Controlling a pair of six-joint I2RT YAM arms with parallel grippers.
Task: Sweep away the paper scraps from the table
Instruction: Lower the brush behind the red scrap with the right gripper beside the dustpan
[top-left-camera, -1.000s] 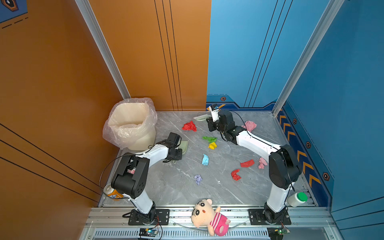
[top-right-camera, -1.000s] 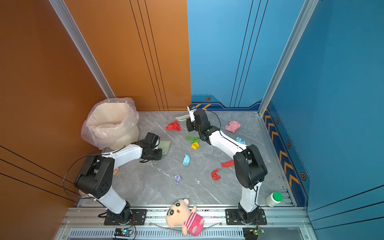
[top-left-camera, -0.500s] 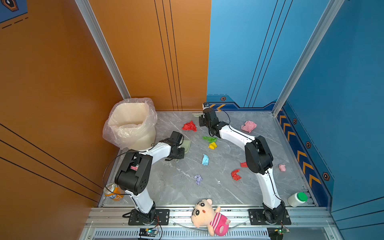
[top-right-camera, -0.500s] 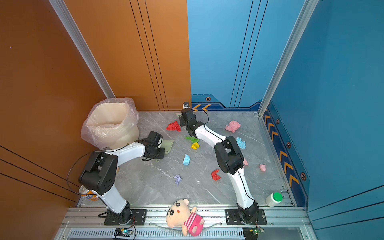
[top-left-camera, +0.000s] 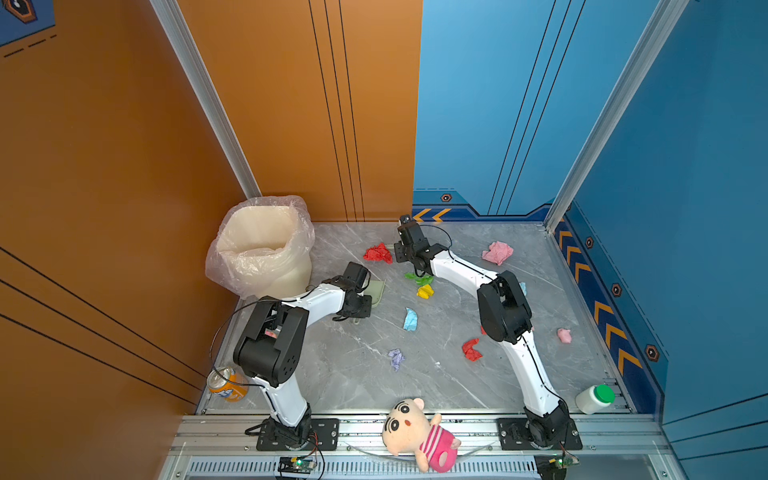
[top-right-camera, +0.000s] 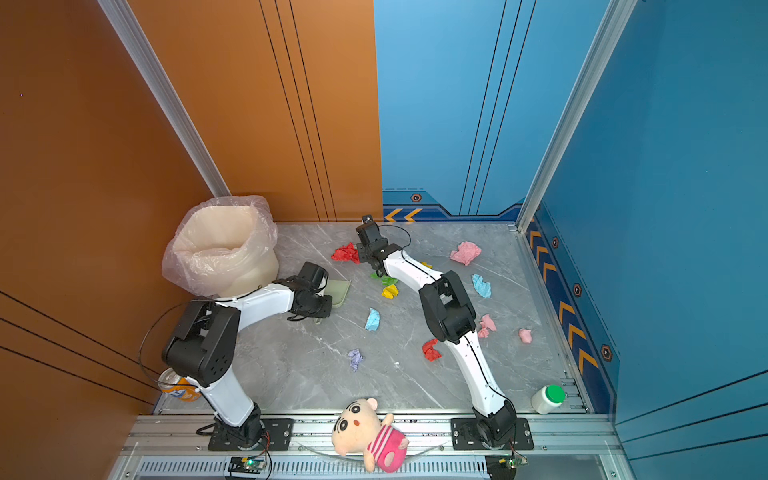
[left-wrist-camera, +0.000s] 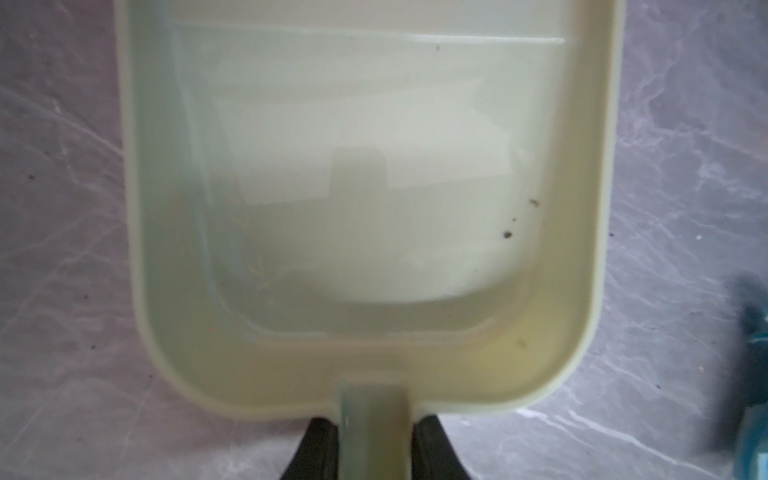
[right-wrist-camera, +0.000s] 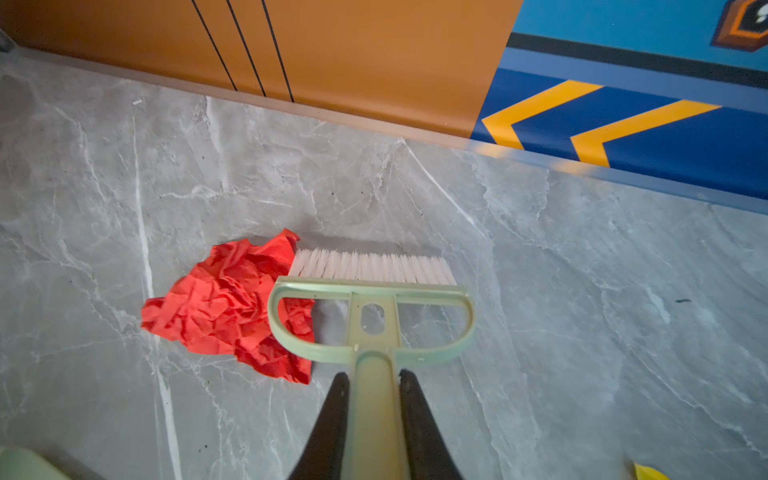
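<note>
Paper scraps (top-right-camera: 465, 252), small crumpled wads in many colours, lie scattered across the grey marble-patterned table (top-left-camera: 353, 382). Your right gripper (right-wrist-camera: 372, 376) has its black fingers (right-wrist-camera: 332, 415) pinched tight on the handle of the pale green plastic hand brush (right-wrist-camera: 370, 291). Its white bristles (right-wrist-camera: 370, 266) rest on the marble close to the back wall (right-wrist-camera: 374, 62), one end touching the crumpled red paper wad (right-wrist-camera: 232, 303). Your left gripper (left-wrist-camera: 374, 432) is clamped on the stub handle of the pale green plastic dustpan (left-wrist-camera: 158, 291), which lies on the marble with a few dark specks inside. In both top views the dustpan sits near the cream waste bin with a clear plastic liner (top-left-camera: 266, 249), apart from the brush and the red wad. Under your right forearm a green wad (top-left-camera: 417, 277) and a yellow wad (top-left-camera: 424, 291) lie just beside each other. Nearer the front sit a light blue wad (top-left-camera: 410, 319), a lilac wad (top-left-camera: 396, 358) and a second red wad (top-left-camera: 471, 349). A large pink wad (top-left-camera: 497, 252) lies toward the back right, a small pink wad (top-left-camera: 564, 334) near the table's right edge. A cream plush doll in pink stripes (top-left-camera: 415, 432) lies on the front aluminium rail (top-left-camera: 361, 428), an orange drink can (top-left-camera: 226, 384) sits at the front left corner, and a white bottle with a green cap (top-left-camera: 594, 399) at the front right.
</note>
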